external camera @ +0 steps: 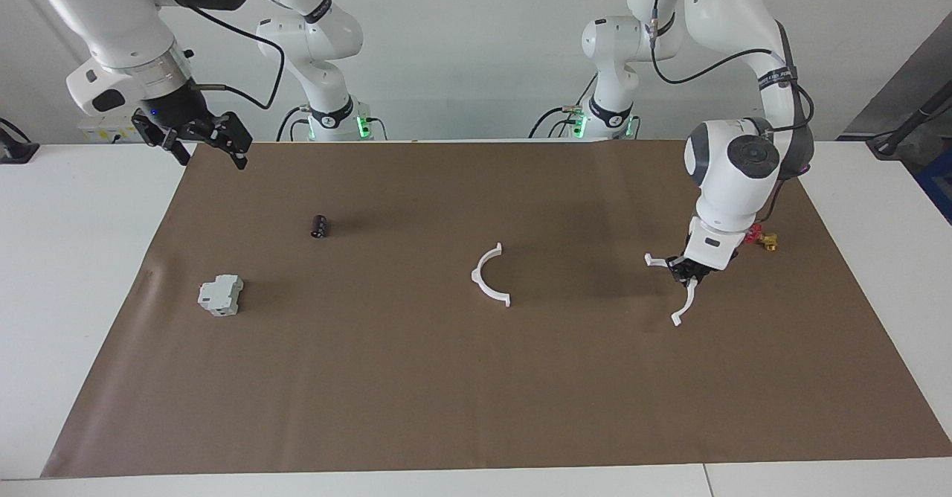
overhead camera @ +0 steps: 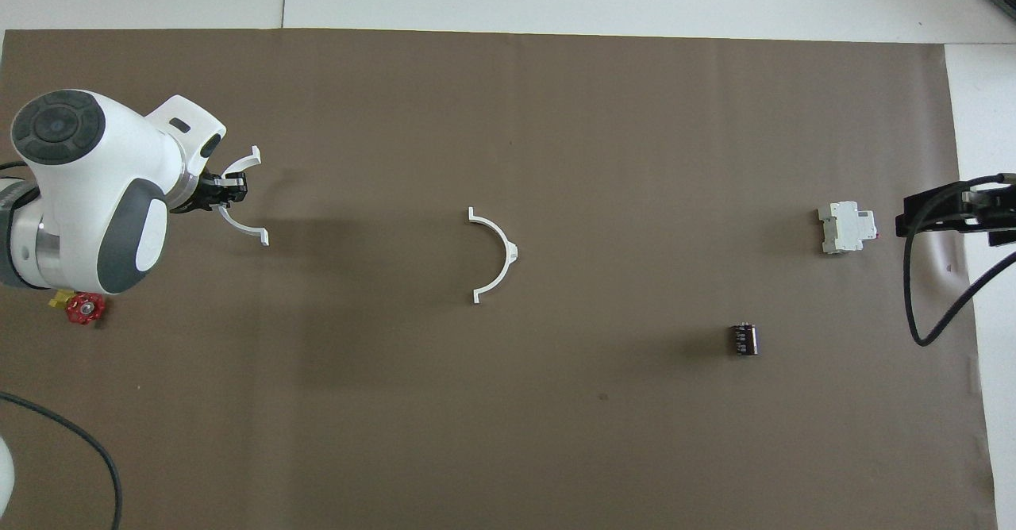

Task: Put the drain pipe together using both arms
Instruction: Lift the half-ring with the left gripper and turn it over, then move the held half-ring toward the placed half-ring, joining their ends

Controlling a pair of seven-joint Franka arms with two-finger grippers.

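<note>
One white half-ring of the drain pipe (external camera: 487, 280) lies flat on the middle of the brown mat (external camera: 476, 393); it also shows in the overhead view (overhead camera: 503, 254). My left gripper (external camera: 689, 274) is down low at the left arm's end of the mat, shut on the middle of the other white half-ring (external camera: 686, 303), whose two tabbed ends stick out on either side. In the overhead view the left gripper (overhead camera: 225, 193) holds that half-ring (overhead camera: 240, 230) with its open side toward the first piece. My right gripper (external camera: 210, 156) waits open and empty, raised over the mat's edge at the right arm's end.
A grey boxy block (external camera: 221, 295) (overhead camera: 848, 227) and a small black cylinder (external camera: 320, 225) (overhead camera: 744, 338) lie toward the right arm's end. A small red-and-yellow valve (external camera: 763, 239) (overhead camera: 80, 307) lies beside the left arm's wrist.
</note>
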